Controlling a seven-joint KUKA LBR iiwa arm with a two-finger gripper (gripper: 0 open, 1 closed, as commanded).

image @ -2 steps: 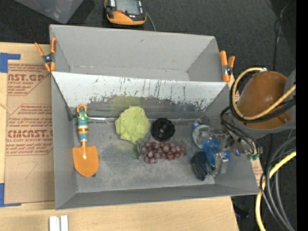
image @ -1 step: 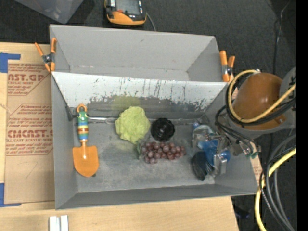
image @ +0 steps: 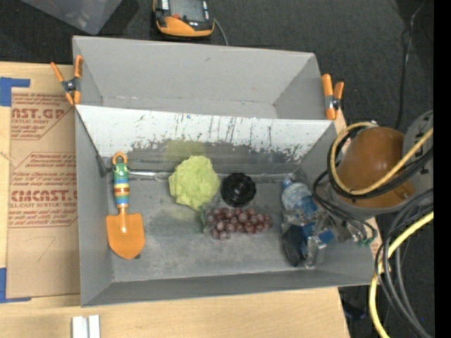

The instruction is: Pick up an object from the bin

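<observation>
Front floor open; behind — grapes, green lump

We take this for a robotics lab: a grey metal bin fills mid-frame, a robot arm trailing looped yellow and black cables stands at the right, and on the dark carpet along the top lie an orange-and-black handheld device and a clear plastic tub.

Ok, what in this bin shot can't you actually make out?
- Camera view: what lies under the claw in the bin's lower right corner; the claw's own body covers it.
- The bluish clear thing beside it: partly behind the arm's cables, a water bottle I can't see whole.
- The black round thing by the grapes: too dark to tell its kind.
</observation>
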